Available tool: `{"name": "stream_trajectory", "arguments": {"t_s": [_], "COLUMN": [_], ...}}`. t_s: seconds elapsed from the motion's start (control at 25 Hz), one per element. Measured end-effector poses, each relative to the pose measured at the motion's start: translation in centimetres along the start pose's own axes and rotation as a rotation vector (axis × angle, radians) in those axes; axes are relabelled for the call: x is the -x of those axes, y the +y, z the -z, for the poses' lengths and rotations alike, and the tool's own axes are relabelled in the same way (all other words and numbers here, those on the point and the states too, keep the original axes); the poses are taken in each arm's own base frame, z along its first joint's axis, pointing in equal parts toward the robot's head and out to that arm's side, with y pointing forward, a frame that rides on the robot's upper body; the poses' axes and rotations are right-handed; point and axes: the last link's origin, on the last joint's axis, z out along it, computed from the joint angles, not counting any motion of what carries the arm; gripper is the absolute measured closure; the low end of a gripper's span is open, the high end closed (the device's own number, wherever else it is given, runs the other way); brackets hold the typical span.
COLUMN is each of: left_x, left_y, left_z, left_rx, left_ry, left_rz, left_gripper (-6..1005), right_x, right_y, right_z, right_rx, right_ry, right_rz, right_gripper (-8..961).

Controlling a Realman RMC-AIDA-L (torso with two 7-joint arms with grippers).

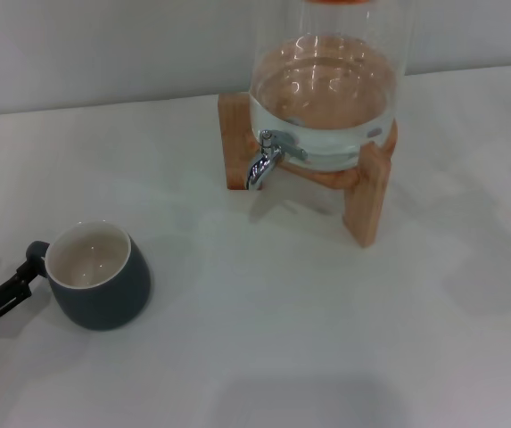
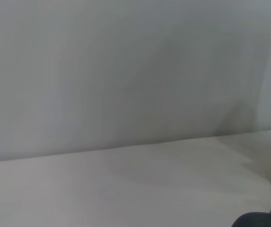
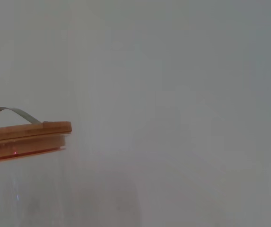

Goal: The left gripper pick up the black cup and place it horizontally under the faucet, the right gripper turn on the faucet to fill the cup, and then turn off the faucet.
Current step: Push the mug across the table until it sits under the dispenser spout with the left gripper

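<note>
While the black cup (image 1: 100, 276) stood upright on the table (image 1: 309, 339), well apart from the faucet (image 1: 262, 161), the left gripper (image 1: 1, 287) sat spread at its handle; closing squarely there seemed wisest. Right gripper unseen.

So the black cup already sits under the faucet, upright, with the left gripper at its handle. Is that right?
Not quite. In the head view the black cup stands upright on the white table, well off to the robot's left and nearer the robot than the faucet, not under it. The left gripper is at its handle, as you said.
</note>
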Motion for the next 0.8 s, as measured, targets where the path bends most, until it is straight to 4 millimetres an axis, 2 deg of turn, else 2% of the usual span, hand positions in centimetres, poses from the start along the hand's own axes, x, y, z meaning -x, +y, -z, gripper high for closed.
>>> {"name": "stream_trajectory", "arguments": {"t_s": [0.8], "left_x": [-0.85], "left_y": [-0.20], "left_z": [-1.01], "left_rx": [0.010], "left_ry": [-0.016], "left_rz": [-0.052], "left_gripper": [138], "right_x": [0.08], "right_y": [0.06], "right_z": [0.07], "right_rx": [0.004], "right_ry": [-0.006], "right_rz": [-0.002], "right_gripper": [198]}}
